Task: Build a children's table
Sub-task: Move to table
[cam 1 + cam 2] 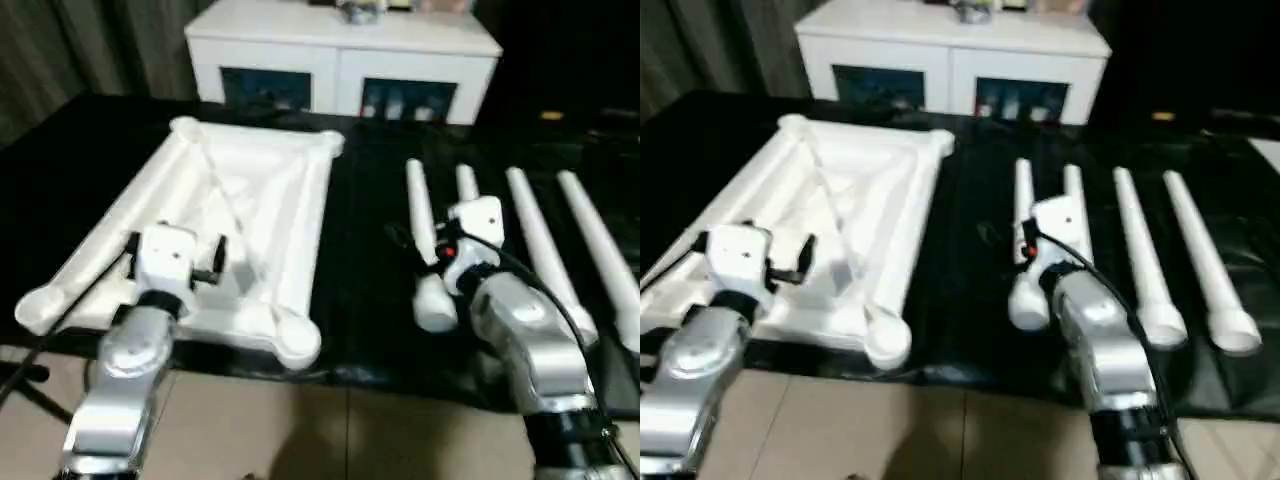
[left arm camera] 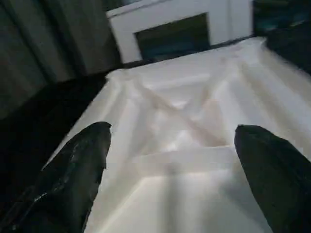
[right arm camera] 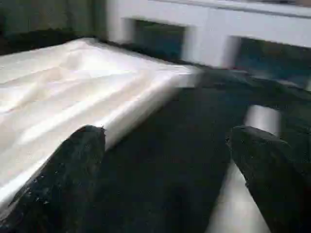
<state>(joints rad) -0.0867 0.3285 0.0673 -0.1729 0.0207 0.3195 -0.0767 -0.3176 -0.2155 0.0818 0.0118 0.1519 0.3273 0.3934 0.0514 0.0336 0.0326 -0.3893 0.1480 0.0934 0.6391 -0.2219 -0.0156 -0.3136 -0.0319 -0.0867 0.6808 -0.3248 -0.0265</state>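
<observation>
The children's table lies in parts on a black surface. Its white tabletop (image 1: 250, 200) rests upside down at the left, ribs and round corner sockets facing up. Several white tapered legs lie side by side at the right, among them the leftmost leg (image 1: 420, 240) and the rightmost leg (image 1: 600, 250). My left gripper (image 2: 172, 141) hovers open over the tabletop's near part, its fingers (image 2: 73, 179) wide apart with nothing between them. Above the two leftmost legs my right gripper (image 3: 165, 141) stands open and empty, with the tabletop's edge (image 3: 73, 82) beside one finger and a leg (image 3: 243, 194) beside the other.
A white cabinet (image 1: 340, 60) with glass doors stands behind the work surface. The black surface (image 1: 370, 300) shows between tabletop and legs. Beige floor tiles (image 1: 300, 430) run along the near edge, below my forearms.
</observation>
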